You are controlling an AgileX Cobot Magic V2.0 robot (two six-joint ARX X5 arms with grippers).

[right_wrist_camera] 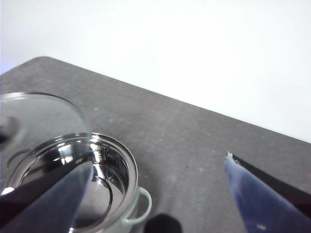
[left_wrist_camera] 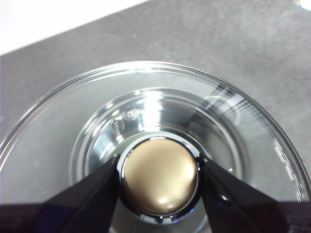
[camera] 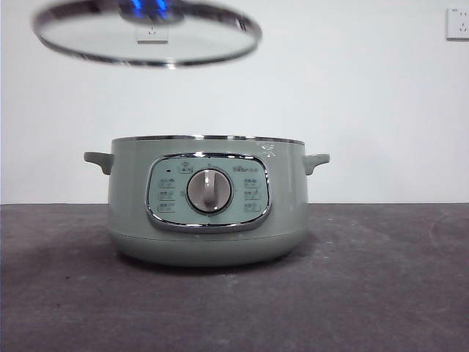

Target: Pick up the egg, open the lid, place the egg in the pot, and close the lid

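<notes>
Lid (camera: 146, 37) off, tilted, high above pot (camera: 207, 202), offset to one side. Left claw (left_wrist_camera: 159, 179) clamped on lid knob (left_wrist_camera: 159, 180). Right claw (right_wrist_camera: 155, 194) spread wide, empty, above open pot on counter (camera: 381, 279). Egg not visible anywhere; can't confirm it's inside. I judge step: lid open, egg placement unverified. Next: confirm egg, then centre lid over rim, lower level.

Dark grey table (camera: 381, 293), white wall (camera: 352, 88), apparently two sockets (camera: 457, 23).
</notes>
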